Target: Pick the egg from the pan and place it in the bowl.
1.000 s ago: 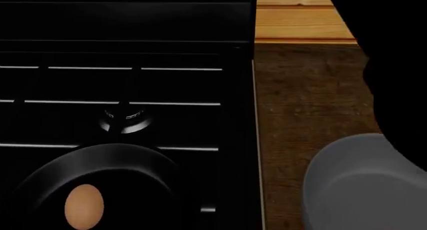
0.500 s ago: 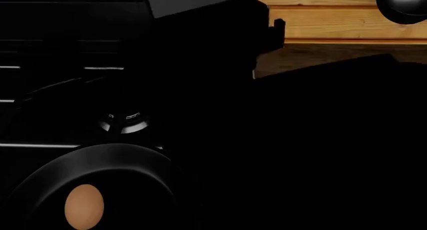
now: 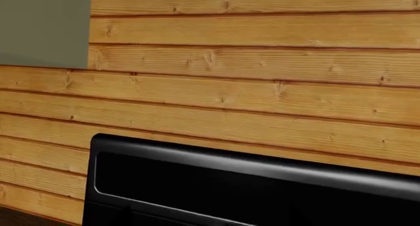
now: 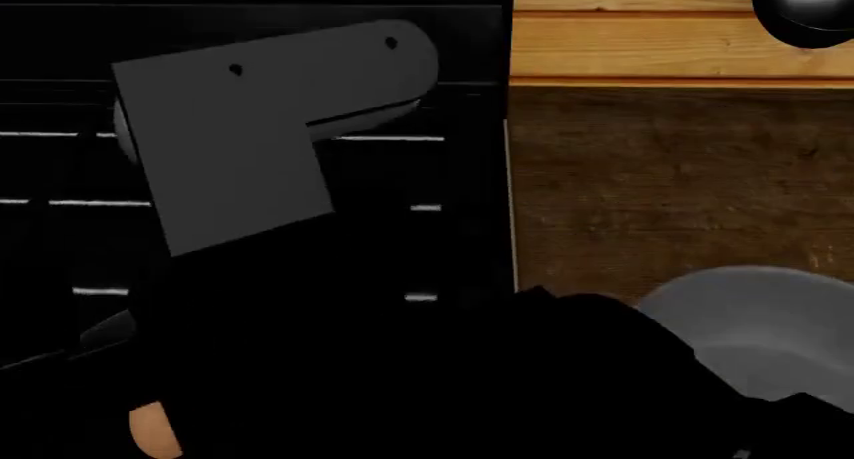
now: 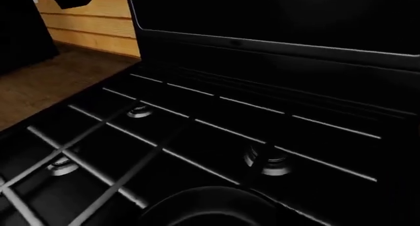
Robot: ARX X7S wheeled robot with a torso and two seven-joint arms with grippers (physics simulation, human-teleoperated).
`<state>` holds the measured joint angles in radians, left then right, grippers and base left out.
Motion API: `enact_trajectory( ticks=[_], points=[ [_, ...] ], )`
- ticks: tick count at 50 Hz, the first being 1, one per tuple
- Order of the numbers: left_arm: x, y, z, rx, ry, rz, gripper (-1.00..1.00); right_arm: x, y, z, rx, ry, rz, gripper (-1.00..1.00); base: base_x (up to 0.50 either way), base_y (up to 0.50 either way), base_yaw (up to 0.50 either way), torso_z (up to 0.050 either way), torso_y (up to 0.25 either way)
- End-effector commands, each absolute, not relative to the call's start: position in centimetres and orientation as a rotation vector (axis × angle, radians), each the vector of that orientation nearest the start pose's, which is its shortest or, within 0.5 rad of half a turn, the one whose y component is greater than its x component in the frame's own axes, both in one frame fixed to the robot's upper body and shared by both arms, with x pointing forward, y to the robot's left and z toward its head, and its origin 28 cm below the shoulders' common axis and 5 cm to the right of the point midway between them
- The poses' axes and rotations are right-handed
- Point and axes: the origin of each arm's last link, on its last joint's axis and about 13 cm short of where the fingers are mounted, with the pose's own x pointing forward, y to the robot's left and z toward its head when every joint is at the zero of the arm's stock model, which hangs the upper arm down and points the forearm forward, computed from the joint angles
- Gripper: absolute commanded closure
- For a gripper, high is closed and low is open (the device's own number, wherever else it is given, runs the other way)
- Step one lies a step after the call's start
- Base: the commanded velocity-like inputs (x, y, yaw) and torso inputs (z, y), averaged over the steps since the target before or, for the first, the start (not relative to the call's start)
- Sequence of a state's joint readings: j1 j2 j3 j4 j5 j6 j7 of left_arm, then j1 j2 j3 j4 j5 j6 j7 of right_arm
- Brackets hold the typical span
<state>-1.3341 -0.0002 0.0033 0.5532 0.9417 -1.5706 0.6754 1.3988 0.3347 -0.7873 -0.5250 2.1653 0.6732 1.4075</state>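
Note:
In the head view only a sliver of the tan egg point(image 4: 152, 431) shows at the bottom left; the rest is behind my right arm. The arm's grey link point(image 4: 254, 129) and black body reach from the lower right across the stove and cover the black pan there. In the right wrist view the pan's rim point(image 5: 210, 192) curves just below the camera, and no egg shows. The blue-grey bowl point(image 4: 774, 324) stands on the brown counter at the lower right, partly behind the arm. No gripper fingers show in any view. The left wrist view holds none of the task's things.
The black gas stove point(image 4: 400, 39) with its grates and burners point(image 5: 268, 162) fills the left. The brown wooden counter point(image 4: 667, 179) lies to its right, and a dark shiny rounded object point(image 4: 807, 9) sits at the back right. The left wrist view shows a plank wall point(image 3: 262, 63) and the stove's back panel point(image 3: 262, 186).
My right arm has swung in from the right across the stove and now covers the pan and most of the egg. The bowl, hidden half a second ago, shows again.

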Motion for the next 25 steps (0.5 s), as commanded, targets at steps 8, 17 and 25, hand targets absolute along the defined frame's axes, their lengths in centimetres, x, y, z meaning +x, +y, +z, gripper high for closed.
enact_trajectory(
  ticks=[8,17,25],
  points=[
    [23.5,25.7,35.5,-0.021,-0.309,0.257,-1.0,16.6,0.9,30.0,0.047,0.368,0.556,-1.0,0.0,0.0,0.0,0.0,0.0],
    [23.5,25.5,35.3,-0.011,-0.315,0.262,-1.0,16.8,1.1,29.0,0.031,0.407,0.571,-1.0,0.0,0.0,0.0,0.0,0.0],
    [23.5,25.5,35.2,-0.007,-0.31,0.267,-1.0,17.1,1.4,28.4,0.032,0.432,0.576,-1.0,0.0,0.0,0.0,0.0,0.0]
  ],
)
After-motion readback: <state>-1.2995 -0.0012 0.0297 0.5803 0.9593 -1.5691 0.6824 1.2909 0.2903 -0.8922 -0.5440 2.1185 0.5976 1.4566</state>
